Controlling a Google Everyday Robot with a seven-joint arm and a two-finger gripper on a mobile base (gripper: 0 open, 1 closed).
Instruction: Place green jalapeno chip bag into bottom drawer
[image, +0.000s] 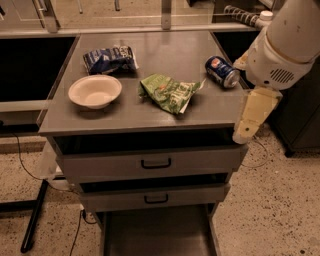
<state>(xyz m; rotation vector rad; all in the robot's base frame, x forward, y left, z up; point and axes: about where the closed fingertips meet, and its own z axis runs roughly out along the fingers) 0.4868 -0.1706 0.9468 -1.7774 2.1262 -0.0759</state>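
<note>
The green jalapeno chip bag (169, 93) lies crumpled on the grey tabletop (170, 47), a little right of the frame's centre, its white and red print facing up. Nothing touches it. To its left sits a white bowl (95, 91), upright, near the tabletop's left edge. Above the bowl, toward the upper left of the frame, a blue-and-white snack bag (109, 58) lies on its side. To the right of the green bag, a blue can (222, 71) lies tipped over near the tabletop's right edge, apart from the bag.

The robot's white arm (287, 42) fills the upper right of the frame. From it the cream-coloured claw (248, 125) hangs downward at the right edge of the picture, just beside the cabinet's front right corner and above the level of the tabletop. It is well apart from the green bag and holds nothing that can be seen; it is fully open.

Below the tabletop, 2 shallow grey drawers with black handles, the upper (156, 163) and the lower (156, 199), stand slightly pulled out. Under them the bottom drawer (157, 235) is pulled far out toward the lower edge of the frame, its flat grey floor bare. The cabinet stands on a speckled floor (270, 210).
</note>
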